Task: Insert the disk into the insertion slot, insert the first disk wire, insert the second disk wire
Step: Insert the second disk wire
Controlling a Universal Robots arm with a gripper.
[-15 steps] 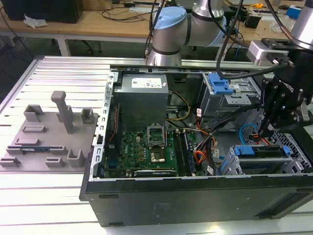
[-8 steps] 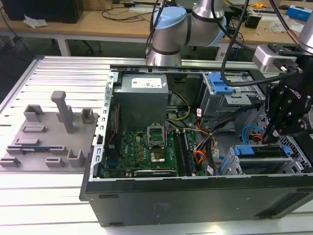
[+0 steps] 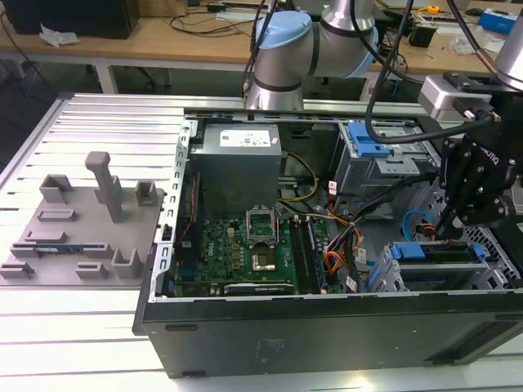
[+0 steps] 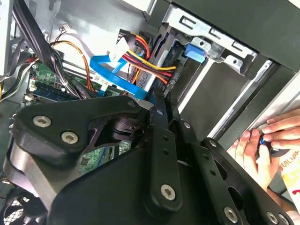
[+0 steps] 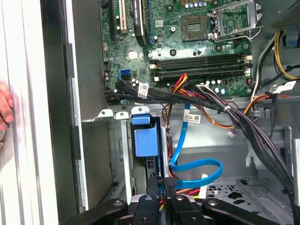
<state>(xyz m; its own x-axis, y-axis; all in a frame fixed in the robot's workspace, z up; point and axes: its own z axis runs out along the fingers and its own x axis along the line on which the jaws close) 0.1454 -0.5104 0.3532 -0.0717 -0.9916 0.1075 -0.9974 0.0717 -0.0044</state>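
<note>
Reaching into case | gripper (image 5: 164, 187) pinched narrow on connector of blue wire (image 5: 197, 171), at rear of disk (image 3: 433, 253) | disk already seated in slot (image 3: 392, 282), ready for cabling

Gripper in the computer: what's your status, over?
Gripper down at the drive bay. Disk seated in its slot. Blue cable looped close by; a person's hand at the case edge.
</note>
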